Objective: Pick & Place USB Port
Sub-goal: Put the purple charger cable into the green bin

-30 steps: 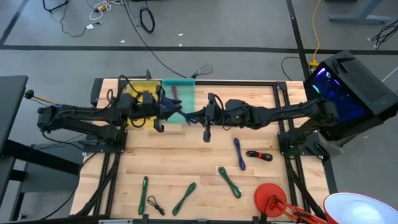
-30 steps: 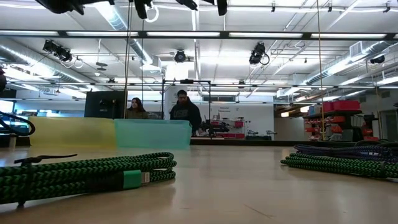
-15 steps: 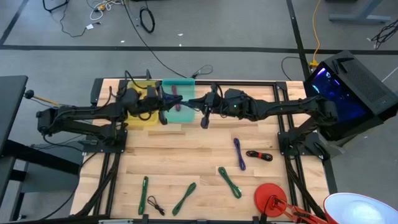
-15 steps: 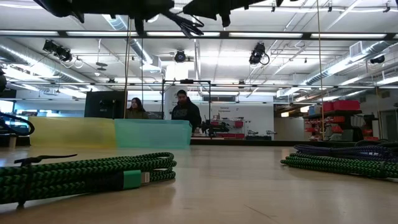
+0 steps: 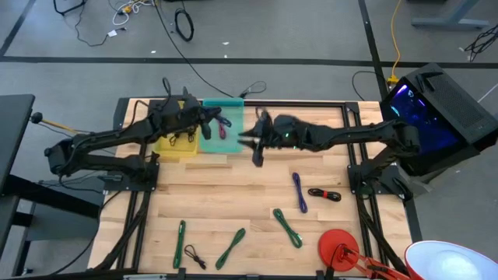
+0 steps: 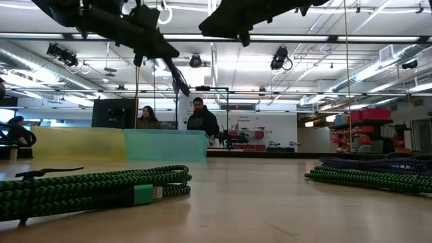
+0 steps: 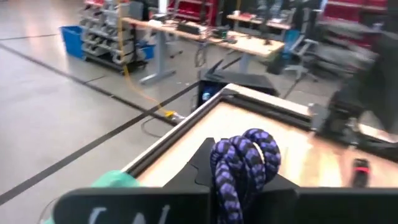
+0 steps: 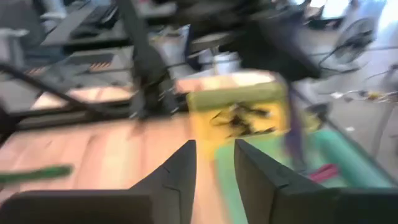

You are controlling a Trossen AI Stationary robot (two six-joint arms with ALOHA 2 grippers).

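high view: the left tool (image 5: 208, 122) is held over the teal bin (image 5: 231, 117) at about 11 o'clock on the surface (image 5: 233, 194), closed on a purple cable (image 5: 222, 127) that's hanging above the bin. looks like the place step, with only the release left. the right tool (image 5: 254, 143) sits just beside the bin at its 4 o'clock, empty.

low view: the purple cable (image 6: 178, 77) is seen dangling above the teal bin (image 6: 165, 145).

left wrist view: the purple cable (image 7: 244, 163) is pinched between the fingers (image 7: 205, 163).

right wrist view: fingers (image 8: 177, 171) are parted, nothing gripped. next move probably calls for opening the left tool over the bin.
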